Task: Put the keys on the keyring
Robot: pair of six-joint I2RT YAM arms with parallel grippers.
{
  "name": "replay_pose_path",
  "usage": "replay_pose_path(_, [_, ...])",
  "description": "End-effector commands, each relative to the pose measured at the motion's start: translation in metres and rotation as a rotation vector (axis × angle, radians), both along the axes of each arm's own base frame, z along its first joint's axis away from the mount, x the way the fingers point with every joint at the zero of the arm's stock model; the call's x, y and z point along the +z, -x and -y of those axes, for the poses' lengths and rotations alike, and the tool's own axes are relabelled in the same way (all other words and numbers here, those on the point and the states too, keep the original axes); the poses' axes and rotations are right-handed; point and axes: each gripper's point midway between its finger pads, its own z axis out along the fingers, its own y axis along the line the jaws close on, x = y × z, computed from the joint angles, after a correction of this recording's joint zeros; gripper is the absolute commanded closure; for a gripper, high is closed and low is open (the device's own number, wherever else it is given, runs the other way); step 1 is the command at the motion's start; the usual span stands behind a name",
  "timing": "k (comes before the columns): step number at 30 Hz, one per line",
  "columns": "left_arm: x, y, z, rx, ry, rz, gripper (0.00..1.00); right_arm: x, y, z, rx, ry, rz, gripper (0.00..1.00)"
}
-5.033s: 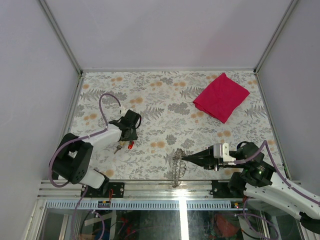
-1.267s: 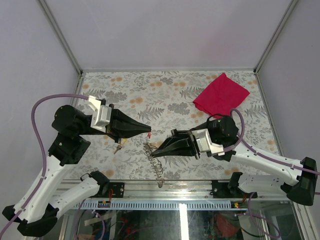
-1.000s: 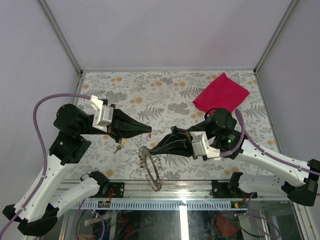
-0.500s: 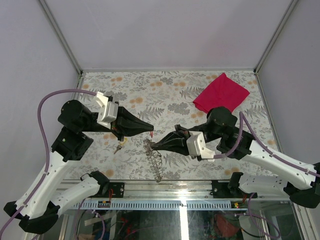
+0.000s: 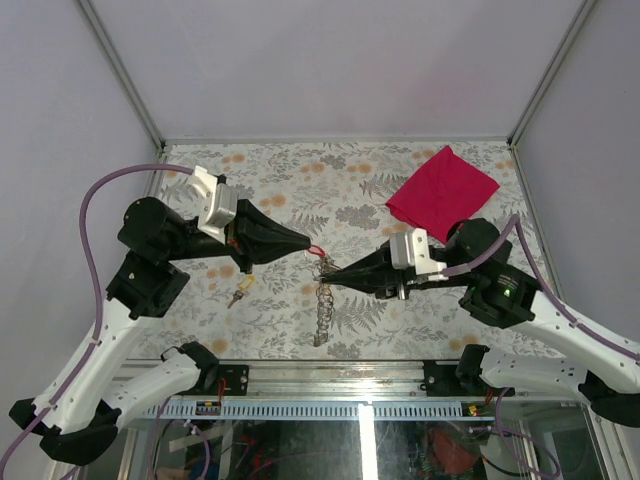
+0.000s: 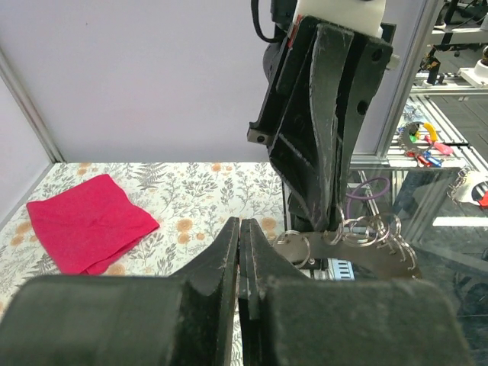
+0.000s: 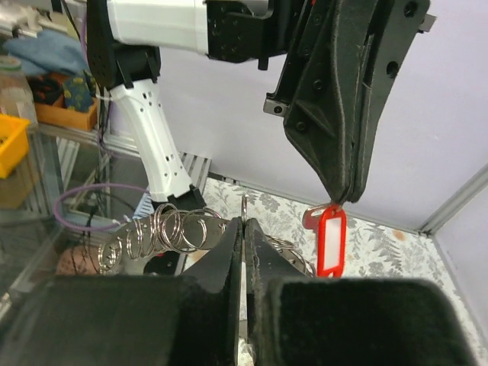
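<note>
We had swung both arms together over the worktop, left gripper clamped on the red key, right gripper pinching the keyring chain, tips nearly meeting for threading.

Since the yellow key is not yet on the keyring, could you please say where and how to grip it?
The yellow key lies flat on the table, blade pointing near-left, so probably pinch its yellow head, the farther end, from straight above.
</note>
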Motion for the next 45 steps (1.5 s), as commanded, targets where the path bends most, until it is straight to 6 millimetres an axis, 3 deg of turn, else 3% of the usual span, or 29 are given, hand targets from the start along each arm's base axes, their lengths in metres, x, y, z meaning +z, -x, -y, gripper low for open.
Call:
replay_pose_path(1, [0.029, 0.007, -0.003, -0.006, 0.117, 0.015, 1.00, 0.041, 0.010, 0.016, -0.006, -0.151, -0.118, 1.00])
replay_pose_path(10, [0.073, 0.013, -0.023, 0.073, 0.341, 0.053, 1.00, 0.075, 0.024, 0.020, 0.108, -0.373, -0.165, 1.00])
replay_pose_path(19, [0.096, 0.044, -0.029, -0.059, 0.415, 0.081, 1.00, 0.113, 0.026, 0.024, 0.160, -0.525, -0.186, 1.00])
replay_pose_path(31, [0.097, 0.055, -0.030, -0.111, 0.408, 0.085, 1.00, 0.131, 0.024, 0.011, 0.213, -0.548, -0.235, 1.00])
replay_pose_path(45, [0.095, 0.053, -0.029, -0.113, 0.404, 0.072, 1.00, 0.132, 0.024, 0.001, 0.247, -0.533, -0.255, 1.00])
